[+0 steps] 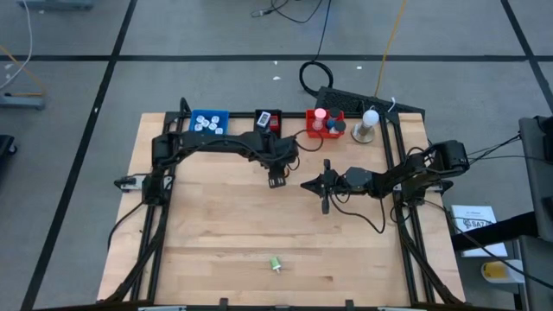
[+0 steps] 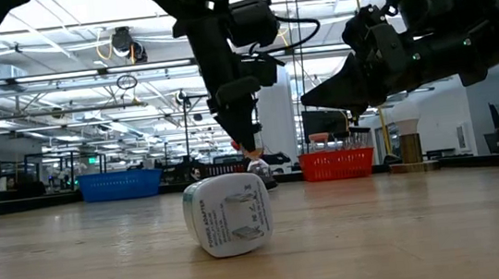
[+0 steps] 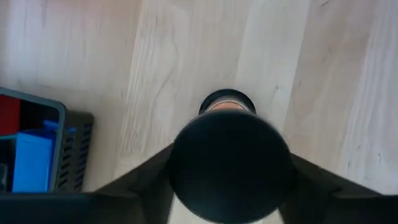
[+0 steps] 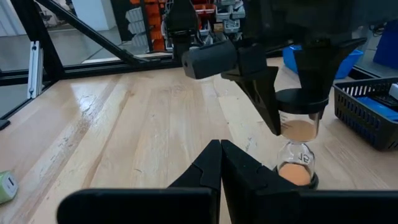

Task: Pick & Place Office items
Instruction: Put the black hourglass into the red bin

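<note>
Orange-sanded and black-capped, watching the sand timer [image 4: 297, 171] standing upright on the tabletop [image 4: 155, 124] beside the black tray [image 4: 367, 118], left gripper [image 4: 303, 106] straddling its cap, hold impossible to tell, right gripper [image 4: 221, 149] hovering close, fingers [image 4: 208, 165] pressed together.

Open industrial lab: exposed ceiling trusses [image 2: 57, 81], concrete floor [image 1: 216, 39], wooden workbench [image 1: 225, 225].

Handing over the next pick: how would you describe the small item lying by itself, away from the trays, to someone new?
Take the light wooden table and go to the edge opposite the blue plastic tray. Near the middle of that edge lies a small white rounded block with a green part. It is the only loose item there, on its side, with printed text on its face.
</note>
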`<state>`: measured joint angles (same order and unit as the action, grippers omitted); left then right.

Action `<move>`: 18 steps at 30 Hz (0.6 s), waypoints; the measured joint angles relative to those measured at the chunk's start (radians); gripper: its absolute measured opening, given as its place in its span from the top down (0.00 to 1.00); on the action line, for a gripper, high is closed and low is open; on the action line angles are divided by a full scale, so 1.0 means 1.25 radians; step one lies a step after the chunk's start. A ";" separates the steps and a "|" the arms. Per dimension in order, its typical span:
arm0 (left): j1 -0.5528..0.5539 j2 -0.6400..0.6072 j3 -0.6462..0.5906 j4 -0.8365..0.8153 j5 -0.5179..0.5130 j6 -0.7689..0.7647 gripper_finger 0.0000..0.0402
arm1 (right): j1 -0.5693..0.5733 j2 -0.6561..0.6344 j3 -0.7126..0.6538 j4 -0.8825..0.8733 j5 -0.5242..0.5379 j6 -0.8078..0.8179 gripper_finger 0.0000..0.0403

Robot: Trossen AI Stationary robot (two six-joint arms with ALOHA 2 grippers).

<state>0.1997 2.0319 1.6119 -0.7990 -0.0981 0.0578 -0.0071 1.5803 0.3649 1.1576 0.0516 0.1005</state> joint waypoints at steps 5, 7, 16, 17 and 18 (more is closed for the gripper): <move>-0.001 -0.009 -0.001 -0.023 -0.019 0.012 0.20 | 0.000 0.000 0.000 -0.002 0.000 0.000 1.00; -0.008 -0.025 -0.002 -0.024 -0.051 0.028 0.15 | 0.000 0.000 0.000 -0.004 0.000 0.000 1.00; -0.017 -0.212 -0.165 0.046 -0.069 0.055 0.36 | 0.000 0.000 0.000 -0.037 0.052 0.022 0.99; -0.017 -0.249 -0.218 0.089 -0.069 0.055 0.40 | 0.000 0.000 0.000 -0.049 0.080 0.030 0.99; -0.018 -0.291 -0.280 0.140 -0.068 0.055 0.45 | -0.003 0.000 0.000 -0.062 0.103 0.035 0.98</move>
<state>0.1775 1.6688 1.2624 -0.6238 -0.1829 0.1264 -0.0110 1.5803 0.3647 1.0805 0.1808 0.1443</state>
